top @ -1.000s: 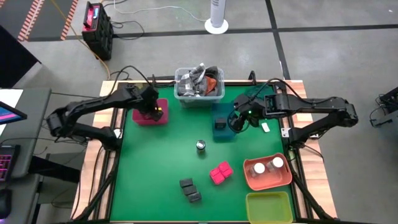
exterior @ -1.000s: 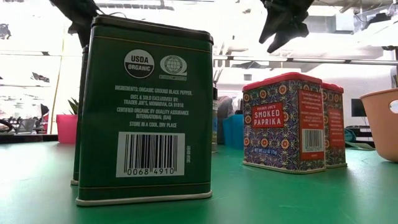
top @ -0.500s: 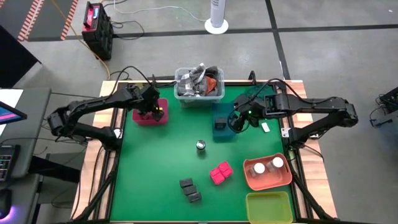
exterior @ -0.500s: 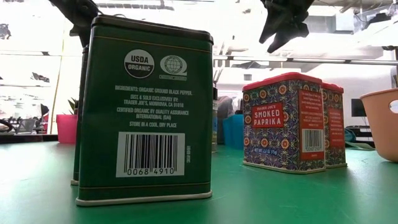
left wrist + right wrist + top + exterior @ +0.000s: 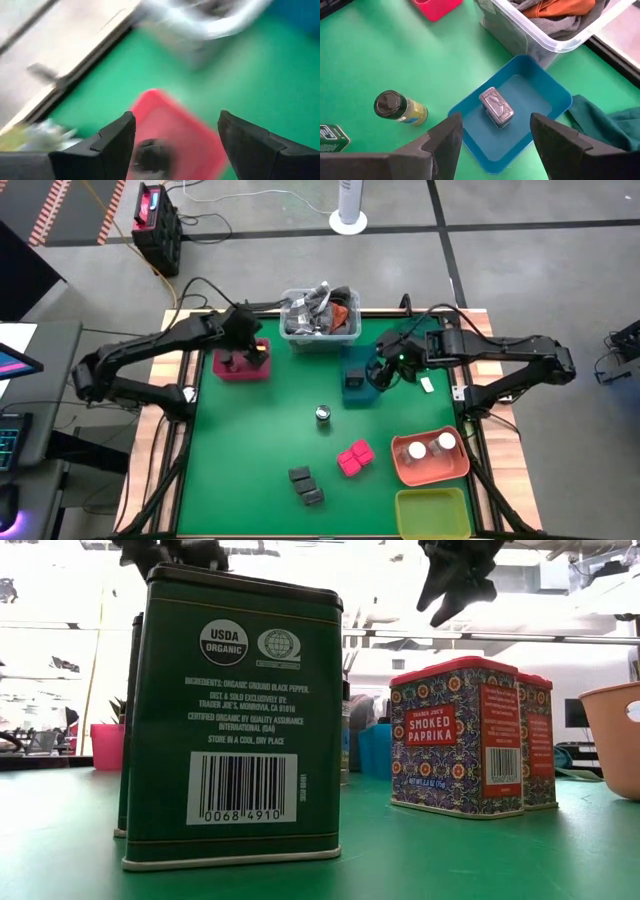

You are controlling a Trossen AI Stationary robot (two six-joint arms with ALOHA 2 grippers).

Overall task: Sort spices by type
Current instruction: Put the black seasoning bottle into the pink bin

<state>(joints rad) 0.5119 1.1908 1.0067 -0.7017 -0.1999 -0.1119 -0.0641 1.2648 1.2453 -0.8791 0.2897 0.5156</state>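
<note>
Pink tray (image 5: 240, 366) at the table's far left has a dark jar (image 5: 226, 362) in it; the left gripper (image 5: 243, 330) sits above with jaws apart, nothing held. I'd lift straight clear before swinging toward the lone jar (image 5: 322, 414) mid-table. Farther right, the right gripper (image 5: 380, 375) hangs open over the blue tray (image 5: 357, 388) holding a tin (image 5: 496, 107).

Two pink blocks (image 5: 353, 458) (three grey boxes (image 5: 305, 486))

The left gripper (image 5: 243, 330) has opened and drawn back from the pink tray (image 5: 241, 367).
</note>
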